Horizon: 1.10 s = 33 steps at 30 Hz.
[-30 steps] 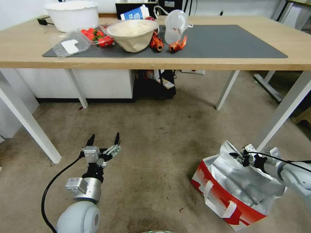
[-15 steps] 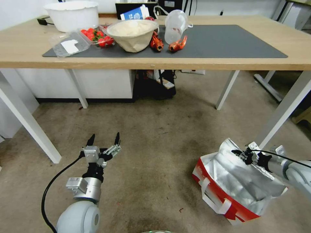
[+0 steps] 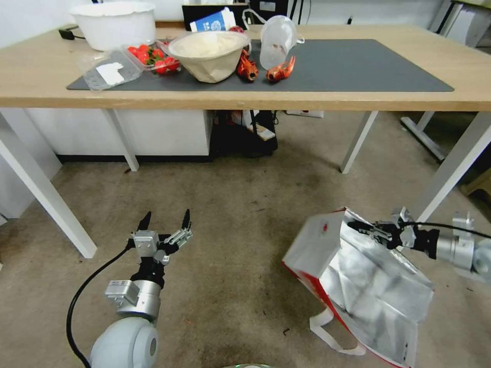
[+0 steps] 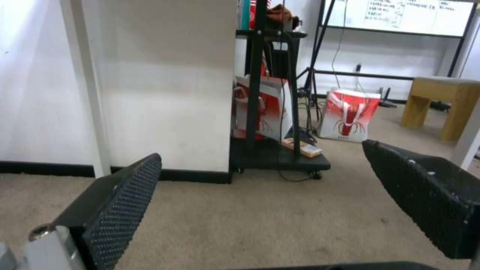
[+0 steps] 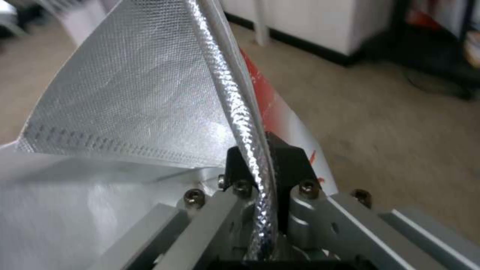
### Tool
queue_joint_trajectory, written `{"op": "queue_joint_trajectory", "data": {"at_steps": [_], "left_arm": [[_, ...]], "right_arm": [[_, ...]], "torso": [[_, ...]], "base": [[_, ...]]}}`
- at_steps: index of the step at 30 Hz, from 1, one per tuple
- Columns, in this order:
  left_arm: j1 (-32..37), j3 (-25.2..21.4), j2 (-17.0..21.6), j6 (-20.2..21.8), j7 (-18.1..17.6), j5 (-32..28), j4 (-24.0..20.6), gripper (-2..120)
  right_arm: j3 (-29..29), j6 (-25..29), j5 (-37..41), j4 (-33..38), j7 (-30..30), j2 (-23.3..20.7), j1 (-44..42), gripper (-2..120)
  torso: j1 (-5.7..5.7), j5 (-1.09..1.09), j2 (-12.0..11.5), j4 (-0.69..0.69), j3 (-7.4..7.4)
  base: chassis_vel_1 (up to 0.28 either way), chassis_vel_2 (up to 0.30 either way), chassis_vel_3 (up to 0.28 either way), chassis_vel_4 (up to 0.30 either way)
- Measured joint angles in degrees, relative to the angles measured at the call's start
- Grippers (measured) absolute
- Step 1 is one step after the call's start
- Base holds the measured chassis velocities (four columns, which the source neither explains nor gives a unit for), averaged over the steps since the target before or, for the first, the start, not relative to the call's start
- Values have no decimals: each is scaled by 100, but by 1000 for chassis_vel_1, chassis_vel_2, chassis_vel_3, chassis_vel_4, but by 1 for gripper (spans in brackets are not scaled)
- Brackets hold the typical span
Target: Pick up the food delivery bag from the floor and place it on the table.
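The food delivery bag (image 3: 358,276), white and red with silver foil lining, hangs tilted just above the floor (image 3: 240,245) at the lower right. My right gripper (image 3: 365,228) is shut on its upper foil rim (image 5: 240,112), which is pinched between the black fingers. A white strap handle (image 3: 327,332) dangles below the bag. My left gripper (image 3: 164,220) hovers open over the floor at the lower left, holding nothing; its ridged pads (image 4: 125,202) stand wide apart. The table (image 3: 358,97) with its dark grey mat (image 3: 358,66) stretches across the top.
On the table's left half sit a white tub (image 3: 113,23), a cherry tomato box (image 3: 151,56), a paper bowl (image 3: 209,53), a plastic cup (image 3: 276,43) and red crayfish (image 3: 280,71). White table legs (image 3: 450,174) stand right of the bag. A black cart (image 4: 275,157) and other red-white bags (image 4: 350,116) lie beyond.
My right gripper has risen and pulled the bag's rim up, so the bag has tipped upright and left the floor; its white side now faces left. The left arm is unmoved.
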Motion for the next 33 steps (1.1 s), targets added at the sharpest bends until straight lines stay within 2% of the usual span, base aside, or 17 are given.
{"op": "queue_joint_trajectory", "data": {"at_steps": [3, 6, 13, 20, 27, 33], "left_arm": [[2, -1, 2, 4, 1, 1, -6, 100], [3, -4, 11, 23, 9, 3, -14, 100], [-4, -1, 15, 35, 37, 4, -20, 100], [5, -9, 38, 36, 72, 4, -47, 100], [12, 3, 23, 34, 106, 3, -50, 100], [8, 8, 3, 28, 147, 3, -50, 100]], "right_arm": [[-39, -36, 179, 112, -89, -165, 128, 0], [-82, -126, 608, 243, -557, -638, 361, 0], [-16, -184, 867, 336, -904, -827, 317, 0], [-39, -266, 960, 470, -1125, -864, 304, 0], [-207, -273, 843, 587, -888, -783, 251, 0], [-649, -177, 759, 799, -621, -526, 461, 0]], "torso": [[0, -2, 0, 1, 0], [0, -2, 0, 0, 0], [0, -1, 1, 0, 0], [0, -1, 1, 0, 0], [0, -1, 1, 0, 0], [0, 0, 0, 1, 0]], "base": [[0, 0, 0, 0], [0, 0, 0, 0], [0, 0, 0, 0], [0, 0, 0, 0], [0, 0, 0, 0], [0, 0, 0, 0]]}}
